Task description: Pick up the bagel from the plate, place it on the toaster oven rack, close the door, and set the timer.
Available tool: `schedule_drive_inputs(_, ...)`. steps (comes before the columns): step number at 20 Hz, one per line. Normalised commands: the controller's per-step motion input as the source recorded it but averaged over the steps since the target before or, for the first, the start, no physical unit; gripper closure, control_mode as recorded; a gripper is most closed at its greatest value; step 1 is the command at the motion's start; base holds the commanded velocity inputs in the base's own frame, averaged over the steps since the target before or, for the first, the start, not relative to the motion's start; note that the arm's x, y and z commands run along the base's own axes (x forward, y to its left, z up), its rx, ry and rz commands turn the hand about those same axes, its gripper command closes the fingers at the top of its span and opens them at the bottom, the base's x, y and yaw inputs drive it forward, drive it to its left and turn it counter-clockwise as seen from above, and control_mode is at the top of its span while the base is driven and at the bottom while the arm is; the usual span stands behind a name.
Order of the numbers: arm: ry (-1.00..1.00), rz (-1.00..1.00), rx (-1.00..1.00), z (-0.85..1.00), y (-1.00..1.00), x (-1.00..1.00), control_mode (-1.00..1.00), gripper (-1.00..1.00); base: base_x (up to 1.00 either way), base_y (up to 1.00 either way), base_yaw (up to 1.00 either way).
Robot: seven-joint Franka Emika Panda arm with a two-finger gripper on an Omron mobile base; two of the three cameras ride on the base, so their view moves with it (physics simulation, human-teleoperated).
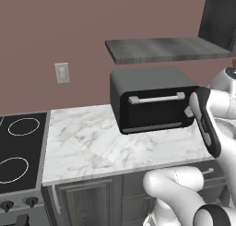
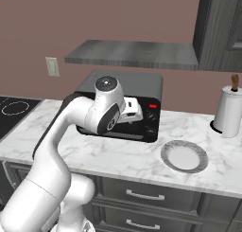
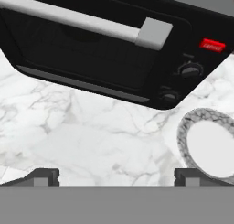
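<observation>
Hovering with the tool (image 3: 116,175) spread wide and empty above the marble counter (image 1: 92,142), just in front of the toaster oven (image 2: 142,91). Door (image 1: 152,110) shut, silver bar handle (image 3: 73,21) running toward 10 o'clock in the hand view. Plate (image 2: 184,156) lying at 4 o'clock from the oven in the right base view, on the counter, near but not touching the oven; bare grey-white centre, no bagel to be seen on it. Rack hidden behind the closed door. Judging by the closed door and bare plate: bagel probably already inside, so timer-setting as the step in hand. Control strip with red light (image 3: 212,45) and two dark knobs (image 3: 189,70) below it sitting at 2 o'clock in the hand view. Next move likely calling for a shift toward that strip, then narrowing onto a knob and turning it; which knob serves as timer, impossible to tell.
</observation>
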Motion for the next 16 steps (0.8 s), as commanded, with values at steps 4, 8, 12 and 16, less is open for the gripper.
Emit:
schedule_drive_inputs(4,0.00,0.00,0.03,-0.26,-0.01,0.51,-1.00,-1.00,0.00,0.00,0.00)
schedule_drive_inputs(8,0.00,0.00,0.01,-0.15,-0.06,0.47,-1.00,-1.00,0.00,0.00,0.00)
schedule_drive_inputs(12,0.00,0.00,0.00,-0.08,-0.05,0.49,-1.00,-1.00,0.00,0.00,0.00)
schedule_drive_inputs(16,0.00,-0.01,0.00,-0.04,-0.15,0.46,-1.00,-1.00,0.00,0.00,0.00)
